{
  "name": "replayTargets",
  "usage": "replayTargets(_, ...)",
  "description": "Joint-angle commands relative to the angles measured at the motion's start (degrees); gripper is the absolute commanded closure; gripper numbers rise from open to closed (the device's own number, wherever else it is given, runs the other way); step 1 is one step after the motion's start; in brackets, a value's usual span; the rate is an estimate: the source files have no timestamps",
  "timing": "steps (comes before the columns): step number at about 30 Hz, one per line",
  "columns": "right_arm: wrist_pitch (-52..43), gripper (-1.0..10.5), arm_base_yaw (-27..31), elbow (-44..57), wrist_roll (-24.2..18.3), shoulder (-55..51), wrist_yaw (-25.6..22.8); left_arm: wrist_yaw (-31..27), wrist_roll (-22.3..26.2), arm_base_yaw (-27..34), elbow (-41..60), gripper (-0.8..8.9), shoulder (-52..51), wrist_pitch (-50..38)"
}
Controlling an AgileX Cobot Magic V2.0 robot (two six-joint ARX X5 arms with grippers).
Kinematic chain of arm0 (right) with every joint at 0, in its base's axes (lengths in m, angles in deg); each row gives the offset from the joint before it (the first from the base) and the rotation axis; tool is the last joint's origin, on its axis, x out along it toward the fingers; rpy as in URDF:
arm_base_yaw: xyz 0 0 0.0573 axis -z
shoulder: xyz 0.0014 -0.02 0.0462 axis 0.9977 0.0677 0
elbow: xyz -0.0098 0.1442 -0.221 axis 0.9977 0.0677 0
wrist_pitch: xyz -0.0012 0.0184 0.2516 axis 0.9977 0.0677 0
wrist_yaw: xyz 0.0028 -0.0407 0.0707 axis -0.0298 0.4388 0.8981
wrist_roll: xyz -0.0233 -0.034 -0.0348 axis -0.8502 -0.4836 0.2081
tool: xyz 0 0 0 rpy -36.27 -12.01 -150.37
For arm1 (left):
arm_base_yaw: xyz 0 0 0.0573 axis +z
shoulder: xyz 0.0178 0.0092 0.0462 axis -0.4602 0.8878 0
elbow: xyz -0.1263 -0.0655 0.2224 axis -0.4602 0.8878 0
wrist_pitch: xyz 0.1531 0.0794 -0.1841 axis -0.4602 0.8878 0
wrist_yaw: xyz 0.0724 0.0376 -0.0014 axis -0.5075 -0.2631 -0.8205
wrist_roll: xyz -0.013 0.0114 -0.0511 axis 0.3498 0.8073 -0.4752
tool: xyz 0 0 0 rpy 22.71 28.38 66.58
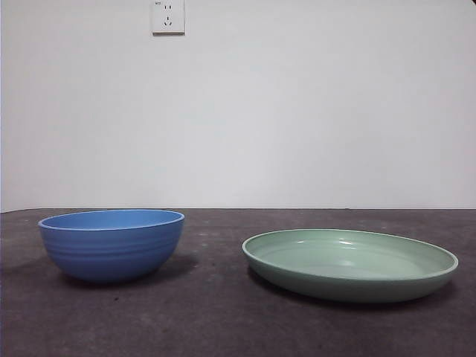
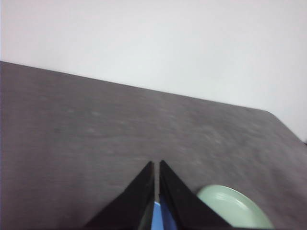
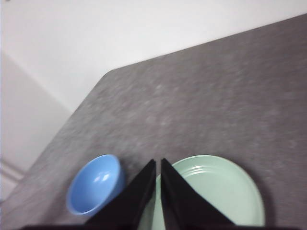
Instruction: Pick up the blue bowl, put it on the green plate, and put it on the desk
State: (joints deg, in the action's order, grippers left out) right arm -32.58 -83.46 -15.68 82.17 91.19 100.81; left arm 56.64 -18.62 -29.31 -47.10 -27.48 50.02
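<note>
The blue bowl point(image 1: 111, 243) stands upright on the desk point(image 1: 223, 320) at the left. The green plate point(image 1: 349, 264) lies on the desk at the right, apart from the bowl. Neither arm shows in the front view. My left gripper point(image 2: 157, 165) is shut and empty, high above the desk; a sliver of the blue bowl point(image 2: 157, 218) shows between its jaws and the green plate point(image 2: 232, 208) lies beside them. My right gripper point(image 3: 158, 163) is shut and empty, high above the near rim of the green plate point(image 3: 220, 191), with the blue bowl point(image 3: 94, 184) beside it.
A white wall with a socket point(image 1: 168, 16) stands behind the desk. The desk's rounded corners and edges point(image 3: 103, 79) show in the wrist views. Bare desk surface lies between and in front of the bowl and plate.
</note>
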Motion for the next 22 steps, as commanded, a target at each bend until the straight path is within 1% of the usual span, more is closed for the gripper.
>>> replayTargets(1, 2.93, 9.4, -1.14, -5.51, -1.51, 3.87, 1.44, 2.91, 1.62, -0.09, -5.68, 7.95, 4.02, 3.06)
replayTargets(3, 6.29, 9.4, -2.23, -9.22, -3.93, 6.67, 1.7, 4.92, 2.62, -0.09, -9.11, 7.94, 6.91, 5.99)
replayTargets(6, 11.8, 9.4, -3.96, -14.21, -8.79, 10.43, 1.6, 8.35, 4.59, -0.11, -14.01, 7.94, 11.45, 11.06)
replayTargets(8, 14.75, 9.3, -5.01, -16.74, -11.63, 12.59, 1.53, 9.51, 6.99, -0.48, -16.66, 7.94, 14.29, 13.88)
replayTargets(10, 16.22, 9.3, -5.86, -18.05, -13.49, 13.99, 1.55, 9.79, 9.2, -1.01, -18.25, 7.93, 16.44, 15.39)
replayTargets(13, 16.46, 9.3, -6.84, -18.27, -14.8, 15.04, 1.44, 9.79, 10.64, -1.66, -18.64, 7.92, 18.64, 15.43)
replayTargets(15, 16.59, 9.3, -7.13, -18.27, -15.74, 15.32, 1.44, 9.77, 10.62, -1.79, -18.64, 7.83, 19.87, 15.58)
replayTargets(19, 16.9, 9.3, -7.15, -18.25, -16.09, 15.39, 1.42, 9.75, 10.6, -1.84, -18.64, 7.78, 21.79, 16.04)
replayTargets(21, 17.03, 9.3, -7.15, -18.25, -16.2, 15.39, 1.42, 9.75, 10.58, -1.86, -18.64, 7.44, 22.43, 16.15)
replayTargets(22, 17.29, 9.2, -7.15, -18.25, -16.2, 15.39, 1.42, 9.75, 10.6, -1.86, -18.64, 6.95, 22.69, 16.17)
